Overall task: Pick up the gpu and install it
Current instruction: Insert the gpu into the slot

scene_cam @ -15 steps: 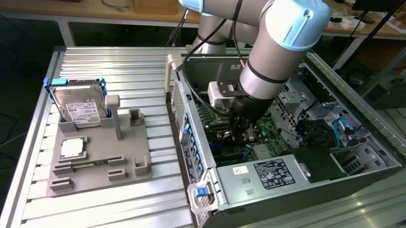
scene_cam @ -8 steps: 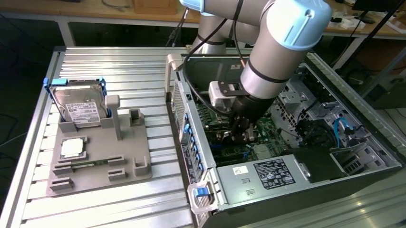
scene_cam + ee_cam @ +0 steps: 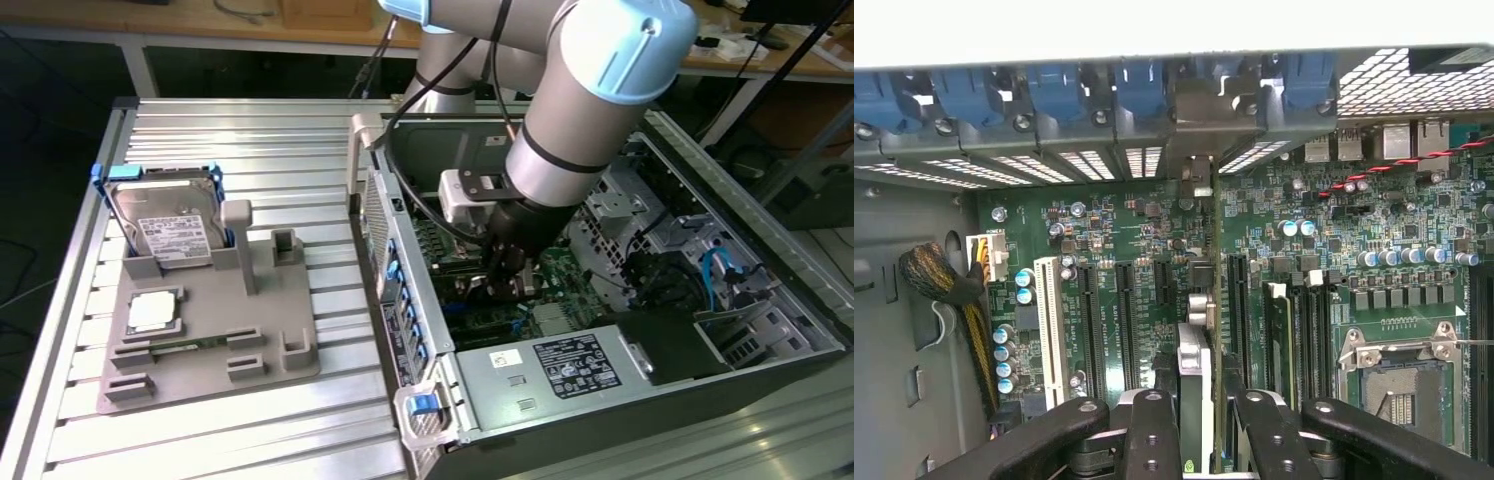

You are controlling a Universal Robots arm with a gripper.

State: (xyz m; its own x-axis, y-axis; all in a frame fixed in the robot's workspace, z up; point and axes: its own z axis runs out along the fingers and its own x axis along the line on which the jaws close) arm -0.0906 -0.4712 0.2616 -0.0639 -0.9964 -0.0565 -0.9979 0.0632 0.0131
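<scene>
The gpu [image 3: 1195, 350] is seen edge-on as a thin silvery-grey card, and my gripper [image 3: 1195, 430] is shut on it, with a black finger [image 3: 1150, 435] on each side. The card stands upright over the green motherboard [image 3: 1104, 240], in line with the long black expansion slots [image 3: 1126, 320]. Its metal bracket [image 3: 1199, 125] reaches the case's rear wall by the blue latches [image 3: 1054, 95]. I cannot tell whether its edge touches a slot. In the exterior view my gripper [image 3: 497, 288] is deep inside the open computer case [image 3: 747, 300].
A grey fixture tray [image 3: 214, 350] on the exterior view's left carries a hard drive [image 3: 167, 225] in a blue frame and a square processor chip [image 3: 154, 310]. Inside the case are the power supply [image 3: 574, 365], a processor socket [image 3: 1399, 385] and a braided cable bundle [image 3: 939, 275].
</scene>
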